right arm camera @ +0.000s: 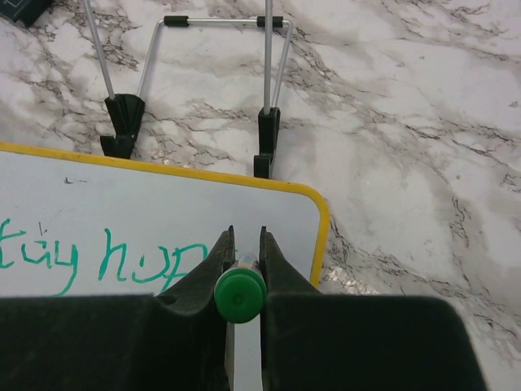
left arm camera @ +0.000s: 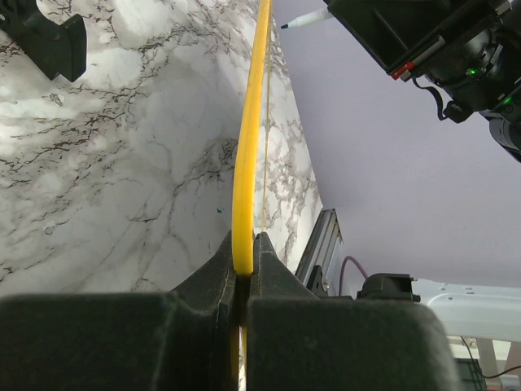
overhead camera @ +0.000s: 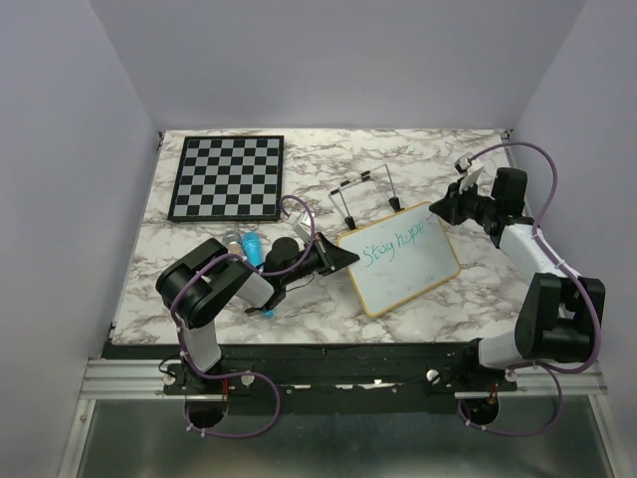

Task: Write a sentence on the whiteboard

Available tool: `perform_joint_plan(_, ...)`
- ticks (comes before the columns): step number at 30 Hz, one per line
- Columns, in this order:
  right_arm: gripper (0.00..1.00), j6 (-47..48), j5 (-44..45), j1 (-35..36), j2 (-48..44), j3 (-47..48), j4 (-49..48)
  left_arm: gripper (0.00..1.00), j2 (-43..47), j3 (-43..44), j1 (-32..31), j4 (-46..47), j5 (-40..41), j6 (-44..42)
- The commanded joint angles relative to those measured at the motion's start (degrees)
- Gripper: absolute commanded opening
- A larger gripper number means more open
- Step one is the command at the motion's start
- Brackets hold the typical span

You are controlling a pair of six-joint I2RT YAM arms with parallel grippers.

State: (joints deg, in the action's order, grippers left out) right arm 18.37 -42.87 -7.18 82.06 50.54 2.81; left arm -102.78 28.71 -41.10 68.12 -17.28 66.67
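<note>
The whiteboard (overhead camera: 413, 269) is held tilted above the marble table, its frame yellow in the wrist views. Green words on it (overhead camera: 394, 241) read roughly "Stay hope" in one line; in the right wrist view the words (right arm camera: 106, 259) end just left of the jaws. My left gripper (overhead camera: 344, 257) is shut on the board's left edge, and the left wrist view shows its jaws (left arm camera: 243, 241) pinching the yellow frame (left arm camera: 248, 147). My right gripper (overhead camera: 445, 208) is over the board's far right corner, shut on a green marker (right arm camera: 240, 295). The marker's tip sticks out of the jaws (right arm camera: 245, 237) in the left wrist view.
A black-and-white chessboard (overhead camera: 227, 176) lies at the back left. A folding wire stand (overhead camera: 366, 193) lies just behind the whiteboard, also in the right wrist view (right arm camera: 203, 73). A blue object (overhead camera: 253, 247) lies beside the left arm. Walls close in the table on three sides.
</note>
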Motion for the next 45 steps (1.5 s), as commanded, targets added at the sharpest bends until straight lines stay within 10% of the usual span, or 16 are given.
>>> perform_joint_plan(1, 0.00, -1.5, 2.9, 0.2, 0.7, 1.5, -4.6, 0.00, 0.2, 0.5, 0.1, 2.9, -1.5, -2.1)
perform_joint_plan(45, 0.01, 3.4, -2.0, 0.3, 2.5, -0.3, 2.1, 0.00, 0.2, 0.3, 0.1, 3.4, -1.4, -2.0)
